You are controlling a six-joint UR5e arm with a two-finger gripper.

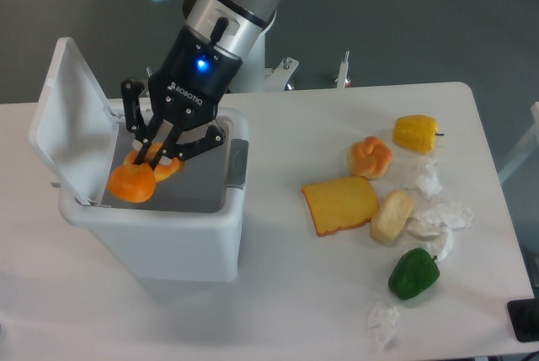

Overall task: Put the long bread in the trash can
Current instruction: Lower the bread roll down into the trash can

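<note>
The tool was clamped across the middle of the long bread, inside the mouth of the trash can directly below. The loaf looked light, rigid and glossy, likely slippery; mid-length suited gripping.

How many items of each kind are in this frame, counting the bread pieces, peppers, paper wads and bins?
Bread pieces: 4 (long bread held in the hand over the trash can, knotted bun, toast slice, pale roll)
Peppers: 2 (yellow, green)
Crumpled paper wads: 3 ()
Bins: 1
Total: 10
</note>
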